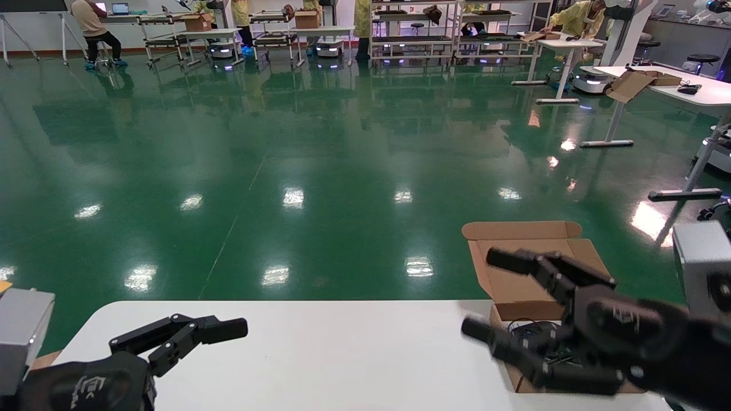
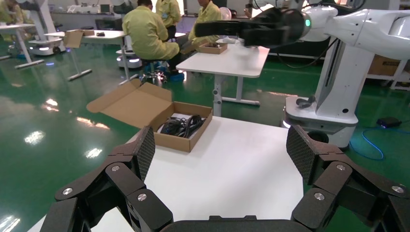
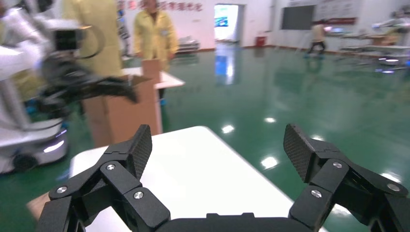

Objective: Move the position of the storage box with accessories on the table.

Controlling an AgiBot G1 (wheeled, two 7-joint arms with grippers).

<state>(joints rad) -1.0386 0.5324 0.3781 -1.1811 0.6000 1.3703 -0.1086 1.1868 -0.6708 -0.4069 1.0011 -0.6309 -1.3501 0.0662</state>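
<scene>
The storage box (image 1: 517, 285) is brown cardboard and sits open at the far right of the white table (image 1: 320, 354), its flap lid standing past the far edge. It also shows in the left wrist view (image 2: 179, 140). The accessories, a coiled black cable (image 2: 183, 125) over white paper, lie inside it. I cannot make out the mouse. My right gripper (image 1: 478, 292) is open and empty, held high above the table; its own view (image 3: 218, 145) shows only bare tabletop between the jaws. My left gripper (image 1: 237, 329) is open and empty above the table's left part (image 2: 222, 145).
Green floor (image 1: 320, 171) lies beyond the table's far edge. Another white desk (image 1: 702, 91) with a cardboard box stands far right. People and racks are at the back. A tall cardboard box (image 3: 121, 116) stands past the table's left end.
</scene>
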